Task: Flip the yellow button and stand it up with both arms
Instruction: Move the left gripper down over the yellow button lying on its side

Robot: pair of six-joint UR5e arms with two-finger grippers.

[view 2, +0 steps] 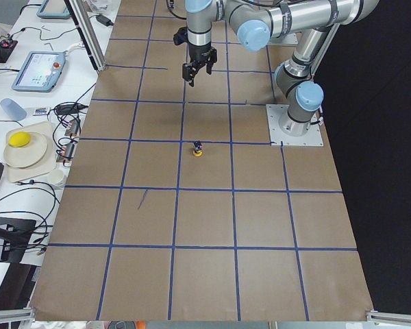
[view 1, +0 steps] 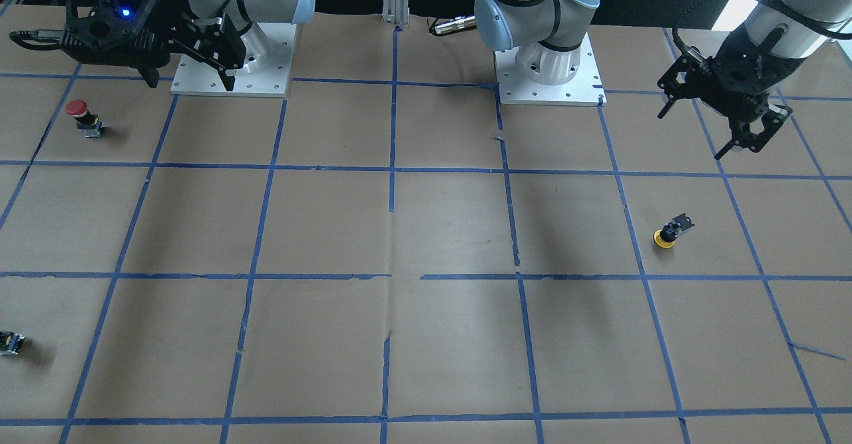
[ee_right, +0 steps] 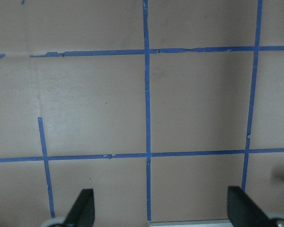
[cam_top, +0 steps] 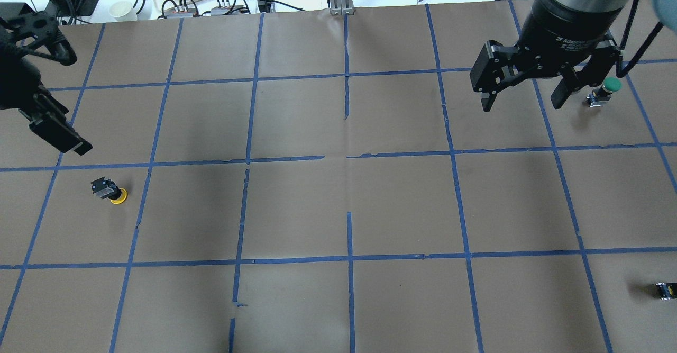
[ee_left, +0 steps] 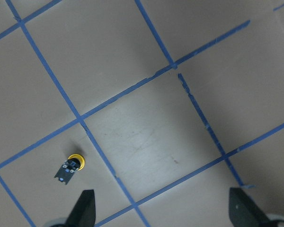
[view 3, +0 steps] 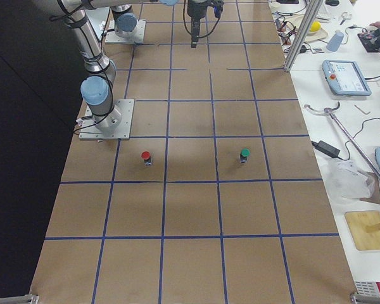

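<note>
The yellow button [view 1: 667, 233] rests with its yellow cap down on the brown paper and its base block up, on the robot's left side. It also shows in the overhead view [cam_top: 111, 191], the exterior left view [view 2: 198, 149] and the left wrist view [ee_left: 71, 166]. My left gripper [view 1: 740, 146] hangs open and empty, well above the button and apart from it, its fingers [ee_left: 85, 210] spread wide. My right gripper [cam_top: 522, 101] is open and empty, high over the robot's right side, its fingers [ee_right: 83, 210] spread wide.
A red-capped button [view 1: 83, 118] and a green-capped button [cam_top: 605, 91] stand on the robot's right side. The red-capped button's base shows at the right edge of the overhead view. Both arm bases [view 1: 549, 71] stand on white plates. A bench with cables and tablets runs along one side of the table.
</note>
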